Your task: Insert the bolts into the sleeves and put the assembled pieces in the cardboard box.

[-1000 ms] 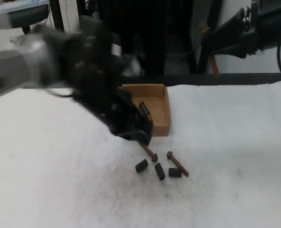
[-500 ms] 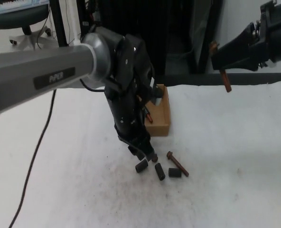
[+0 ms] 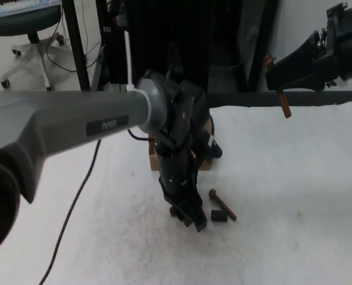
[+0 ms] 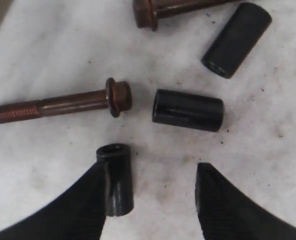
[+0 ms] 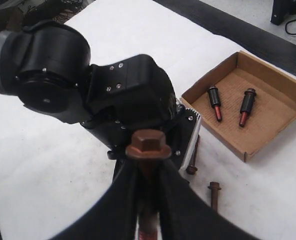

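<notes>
High view: my left pincer [image 3: 194, 221] points down at the white cloth [image 3: 283, 249]. A sleeve [image 3: 218, 216] lies just beside its tip, and a loose bolt [image 3: 222, 204] lies just past that sleeve. The cardboard box [image 3: 153, 158] sits behind my left wrist, which covers most of it. My right pincer [image 3: 276, 90] hangs well apart from the left one, up and off to the side. It is clenched on the held bolt [image 3: 283, 105], whose shank hangs below the fingers.

Left wrist view: my left pincer [image 4: 150, 200] is released, its two fingers [image 4: 73, 212] spread just above the cloth. The nearest sleeve [image 4: 116, 179] lies inside the gap, against one finger. The rest of the gap is bare cloth. Just beyond the tips lies a second sleeve [image 4: 188, 110], and a whole bolt [image 4: 63, 104] has its head turned toward that sleeve's end. Farther out lie a third sleeve [image 4: 236, 33] and a cut-off bolt [image 4: 178, 7].

Right wrist view: my right pincer [image 5: 149, 175] is closed around the held bolt [image 5: 148, 146], whose hexagonal head stands clear above the fingertips. Straight beyond it is my left wrist [image 5: 88, 95]. Off to one side is the cardboard box [image 5: 213, 129], with an assembled piece [image 5: 214, 101] and another assembled piece [image 5: 246, 106] lying side by side on its floor. A stray bolt [image 5: 214, 195] lies on the cloth between the box and my right pincer.
</notes>
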Robot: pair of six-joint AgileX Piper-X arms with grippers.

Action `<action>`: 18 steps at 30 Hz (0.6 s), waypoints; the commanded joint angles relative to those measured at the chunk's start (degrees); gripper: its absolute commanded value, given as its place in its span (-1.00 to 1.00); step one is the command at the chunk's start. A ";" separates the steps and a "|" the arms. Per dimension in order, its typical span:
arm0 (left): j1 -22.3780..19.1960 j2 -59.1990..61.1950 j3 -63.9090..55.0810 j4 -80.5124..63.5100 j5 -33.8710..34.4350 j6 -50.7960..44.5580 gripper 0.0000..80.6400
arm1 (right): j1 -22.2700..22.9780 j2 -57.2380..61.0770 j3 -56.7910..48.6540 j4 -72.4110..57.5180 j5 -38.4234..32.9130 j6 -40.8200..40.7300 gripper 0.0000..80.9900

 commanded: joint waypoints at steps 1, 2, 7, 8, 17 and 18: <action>-0.14 -0.11 -0.51 0.63 -1.44 0.08 0.22 | -0.23 -0.82 -0.25 0.21 -0.42 -0.37 -0.98; -0.14 0.02 -0.51 0.76 -2.55 0.08 0.22 | -0.23 -0.82 -0.25 0.39 -0.40 -0.37 -0.98; -0.14 0.03 -0.51 0.80 -4.82 2.39 0.22 | -0.23 -0.82 -0.25 1.01 -0.40 -0.37 -0.98; -0.14 0.03 -0.51 0.80 -4.82 2.39 0.22 | -0.23 -0.82 -0.25 1.12 -0.40 -0.37 -0.98; 0.03 0.03 -0.51 -1.08 -4.82 2.38 0.20 | -0.23 -0.82 -0.25 1.45 -0.60 -0.37 -0.98; 0.03 0.03 -0.51 -1.23 -4.82 2.38 0.20 | -0.23 -0.82 -0.25 1.45 -0.61 -0.37 -0.98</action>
